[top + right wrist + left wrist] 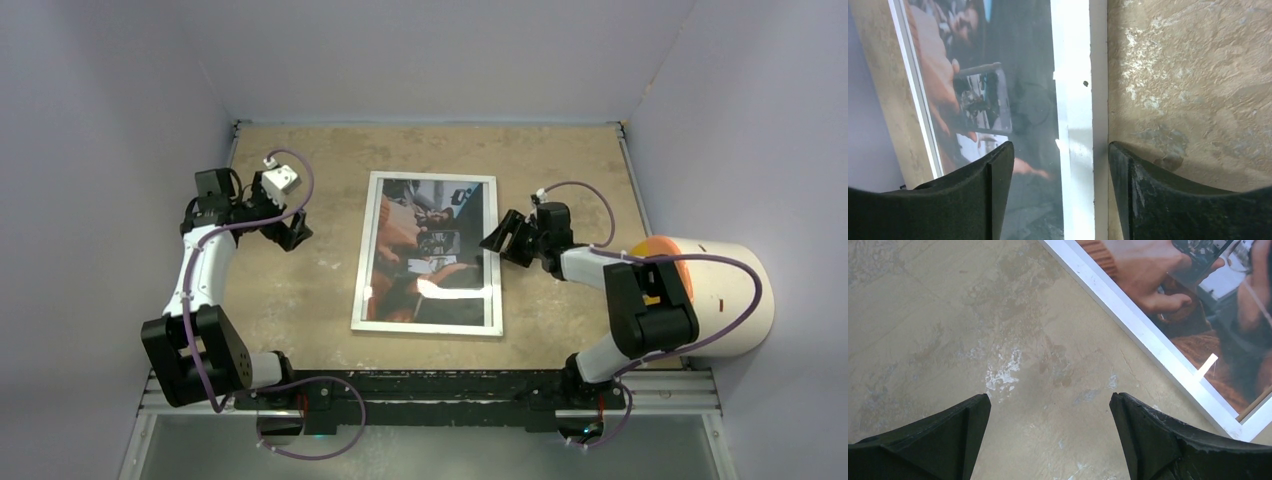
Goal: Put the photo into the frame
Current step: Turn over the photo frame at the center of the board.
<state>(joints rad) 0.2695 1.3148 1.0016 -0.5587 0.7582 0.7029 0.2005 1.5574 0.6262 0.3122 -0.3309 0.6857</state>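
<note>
The photo [432, 250] lay flat inside the frame [425, 327] at the middle of the table [560, 160]. You had the right gripper [1060, 150] at the frame's right rail, jaws spread to either side of that white rail, pinching nothing. Your left gripper [1050, 400] hung wide open over tabletop just left of the frame, holding nothing.

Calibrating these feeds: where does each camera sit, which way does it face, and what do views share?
Top external: above and behind the arms, looking down on the table; left arm and right arm show.
Left wrist: on the left arm, looking down at bare table beside the frame's left rail; left jaws apart at bottom.
Right wrist: on the right arm, looking down at the frame's right rail; right jaws straddle it.
Shared: all three show frame and photo.
</note>
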